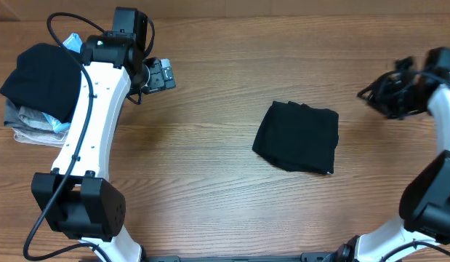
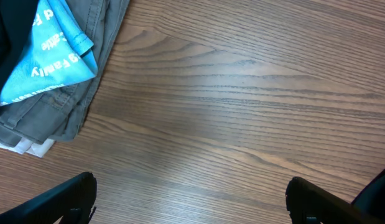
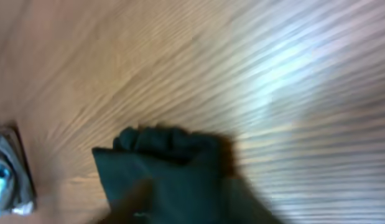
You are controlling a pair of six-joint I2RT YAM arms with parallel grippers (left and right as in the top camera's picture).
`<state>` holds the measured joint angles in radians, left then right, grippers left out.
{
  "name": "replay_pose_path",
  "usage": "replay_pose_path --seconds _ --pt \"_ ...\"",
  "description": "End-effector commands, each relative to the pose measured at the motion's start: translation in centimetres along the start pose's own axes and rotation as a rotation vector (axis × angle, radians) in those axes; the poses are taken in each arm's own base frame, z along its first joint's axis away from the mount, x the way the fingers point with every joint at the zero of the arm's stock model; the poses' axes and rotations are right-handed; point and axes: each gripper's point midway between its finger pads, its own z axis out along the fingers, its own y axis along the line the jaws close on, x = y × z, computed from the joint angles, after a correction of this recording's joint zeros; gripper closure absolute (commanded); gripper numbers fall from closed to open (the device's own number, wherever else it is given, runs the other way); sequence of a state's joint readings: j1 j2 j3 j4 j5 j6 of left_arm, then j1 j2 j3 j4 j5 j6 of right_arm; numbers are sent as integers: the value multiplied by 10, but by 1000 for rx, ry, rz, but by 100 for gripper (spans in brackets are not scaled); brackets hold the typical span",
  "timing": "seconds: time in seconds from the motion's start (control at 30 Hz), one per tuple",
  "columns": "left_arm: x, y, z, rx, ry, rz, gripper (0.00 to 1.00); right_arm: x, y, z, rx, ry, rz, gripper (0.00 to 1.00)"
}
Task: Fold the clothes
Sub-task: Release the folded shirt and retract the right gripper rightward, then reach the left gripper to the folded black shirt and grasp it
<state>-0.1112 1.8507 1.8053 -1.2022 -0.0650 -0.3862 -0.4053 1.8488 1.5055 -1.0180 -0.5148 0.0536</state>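
Observation:
The black T-shirt (image 1: 297, 138) lies folded into a compact rectangle on the wooden table, right of centre. It also shows blurred in the right wrist view (image 3: 161, 177). My left gripper (image 1: 161, 74) is open and empty at the far left, well away from the shirt; its fingers sit wide apart over bare wood in the left wrist view (image 2: 192, 205). My right gripper (image 1: 376, 96) hovers at the far right, apart from the shirt. Its blurred fingers (image 3: 192, 208) look spread, with nothing between them.
A pile of garments stands at the far left edge: a dark garment (image 1: 37, 76) on top of folded grey clothes (image 2: 61, 106) and a light-blue printed one (image 2: 52, 56). Both arm bases stand at the front edge of the table.

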Motion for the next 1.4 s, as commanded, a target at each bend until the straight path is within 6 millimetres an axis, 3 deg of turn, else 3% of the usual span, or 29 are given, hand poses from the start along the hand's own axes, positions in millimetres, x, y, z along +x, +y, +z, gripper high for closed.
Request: replay_pose_path --seconds 0.0,0.2,0.27,0.33,0.43,0.57,0.63,0.7,0.8,0.93,1.03,1.23,1.37 --pt "-16 -5 5 11 -60 0 0 -18 -16 -24 40 -70 29 0" --pt "-47 -17 1 64 -187 -9 0 -23 -36 -35 52 -97 75 0" --pt "-47 -22 1 90 -185 -1 0 -25 -37 -36 53 -104 75 0" --pt "-39 -42 -1 199 -145 70 0 -25 -38 -36 53 -107 74 0" --pt "-19 -88 -5 390 -84 204 0 -25 -38 -36 53 -106 74 0" --pt "12 -133 -4 410 -48 312 0 -25 -38 -36 53 -106 74 0" --pt "34 -160 -2 414 -27 383 0 -25 -38 -36 53 -106 74 0" --pt "70 -194 5 386 2 482 0 -25 -38 -36 53 -106 74 0" --pt "108 -223 19 355 41 572 0 -25 -38 -36 53 -106 74 0" --pt "152 -245 49 282 92 668 0 -25 -38 -36 53 -106 74 0" --pt "175 -251 72 221 125 690 0 -25 -38 -36 53 -106 74 0" --pt "195 -259 94 202 172 642 0 -25 -38 -36 53 -106 74 0" --pt "203 -266 94 236 188 644 0 -25 -38 -36 53 -106 74 0"
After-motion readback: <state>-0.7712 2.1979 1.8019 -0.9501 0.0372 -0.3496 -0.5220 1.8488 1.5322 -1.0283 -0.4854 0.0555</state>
